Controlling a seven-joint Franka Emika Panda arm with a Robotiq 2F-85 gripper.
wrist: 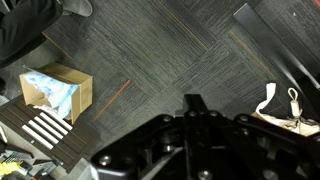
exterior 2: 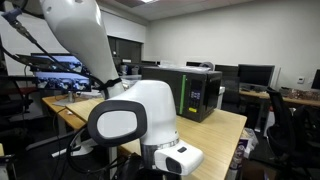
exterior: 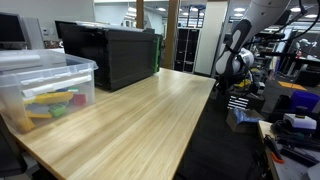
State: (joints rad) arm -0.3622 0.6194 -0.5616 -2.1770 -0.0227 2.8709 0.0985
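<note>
My gripper [wrist: 194, 100] is shut, its two black fingers pressed together with nothing between them. It hangs off the side of the wooden table [exterior: 140, 115], above a grey carpeted floor [wrist: 170, 50]. In an exterior view the arm's black and white wrist [exterior: 235, 60] sits past the table's far right edge. In an exterior view the arm's large white joint [exterior 2: 135, 115] fills the foreground and hides the gripper. Nearest things below are an open cardboard box [wrist: 58, 92] with pale blue padding at the left and a white and tan object [wrist: 283, 106] at the right.
On the table stand a clear plastic bin [exterior: 45, 88] holding coloured items and a black box-shaped machine [exterior: 110, 52]. Shelves and cluttered benches [exterior: 290, 95] lie beyond the table's right side. A slatted dark panel [wrist: 40, 130] lies on the floor by the cardboard box.
</note>
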